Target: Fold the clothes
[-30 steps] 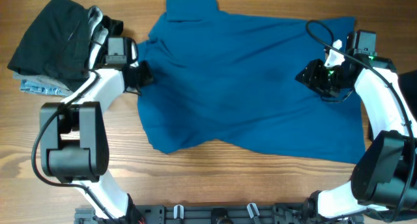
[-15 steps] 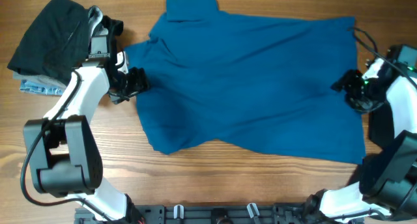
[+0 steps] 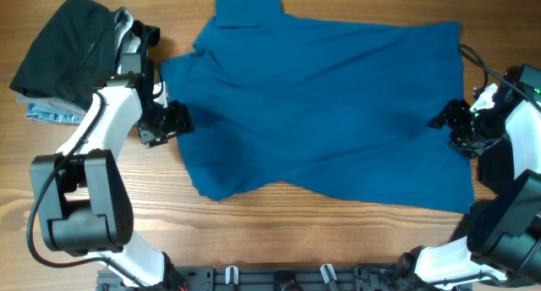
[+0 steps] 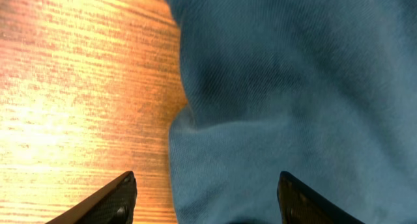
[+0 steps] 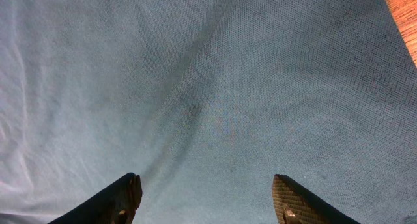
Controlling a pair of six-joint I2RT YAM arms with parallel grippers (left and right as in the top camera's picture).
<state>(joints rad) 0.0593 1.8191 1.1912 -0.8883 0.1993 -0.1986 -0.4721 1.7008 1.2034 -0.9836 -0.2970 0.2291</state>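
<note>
Left claw [image 3: 173,121] slid nearer across wooden table [image 3: 279,232].

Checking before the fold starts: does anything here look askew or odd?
Nothing is damaged or spilled. The blue shirt lies crooked and creased, its near left edge bulging out unevenly. The pile of dark clothes at the far left corner is loosely heaped, with a pale piece poking out underneath.

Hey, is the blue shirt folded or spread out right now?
Spread out: the blue shirt lies open across the table, its collar and full body showing, with only creases.
</note>
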